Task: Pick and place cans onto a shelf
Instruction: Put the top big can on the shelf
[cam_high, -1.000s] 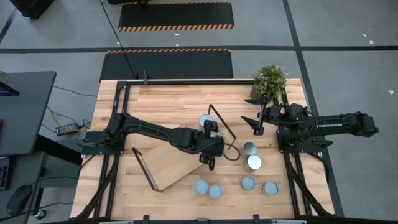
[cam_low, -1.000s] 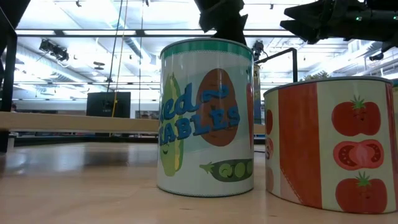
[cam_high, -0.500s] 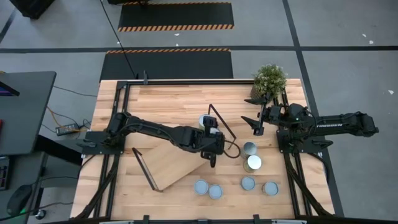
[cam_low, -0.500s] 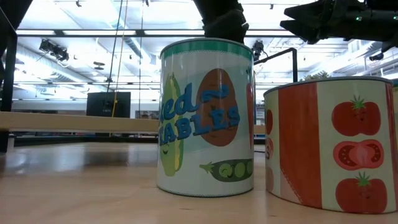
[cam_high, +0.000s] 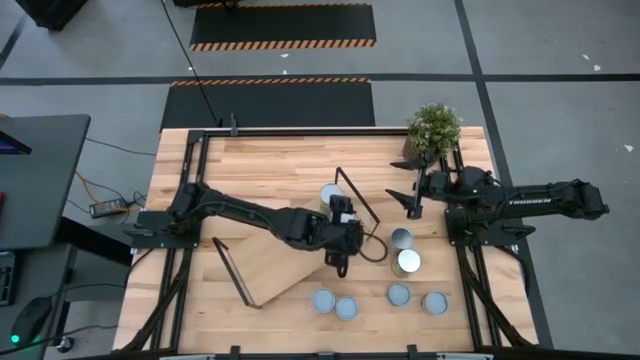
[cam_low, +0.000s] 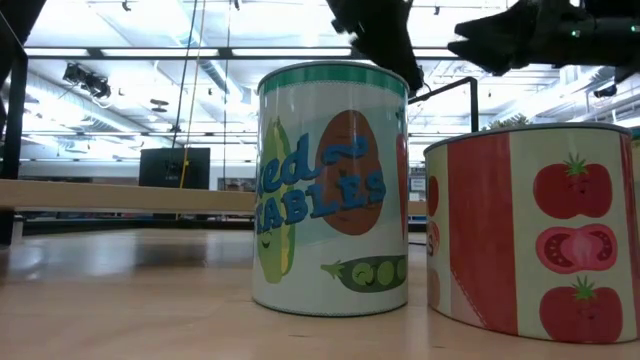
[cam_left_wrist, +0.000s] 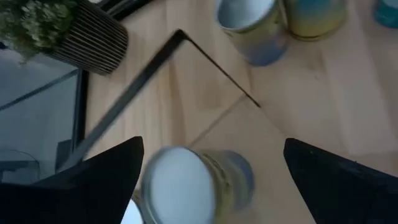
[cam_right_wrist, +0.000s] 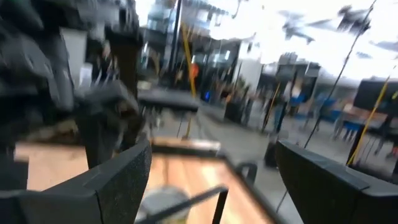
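We start at the left claw (cam_high: 338, 262), low over the near corner of the shelf (cam_high: 270, 262), its fingers spread wide with nothing between them. In its own wrist view one can (cam_left_wrist: 186, 186) stands upright on the shelf board just ahead, lined up with the gap between the fingers, so we judge the coming move to be a draw back with open fingers, leaving the can standing on the shelf. Its long axis points straight up. From above that can (cam_high: 331, 195) sits at the shelf's far end beside the black wire frame (cam_high: 357, 205), and the left arm is clearly the nearer one. The right claw (cam_high: 411, 196) waits by the potted plant (cam_high: 434, 126), fingers partly apart and empty. Two more cans (cam_high: 404, 252) stand just right of the left claw, with four in a loose row near the front edge of the table (cam_high: 250, 160). The low view gives us what the others cannot: printed labels, a vegetable can (cam_low: 332, 188) and a tomato can (cam_low: 535, 235).
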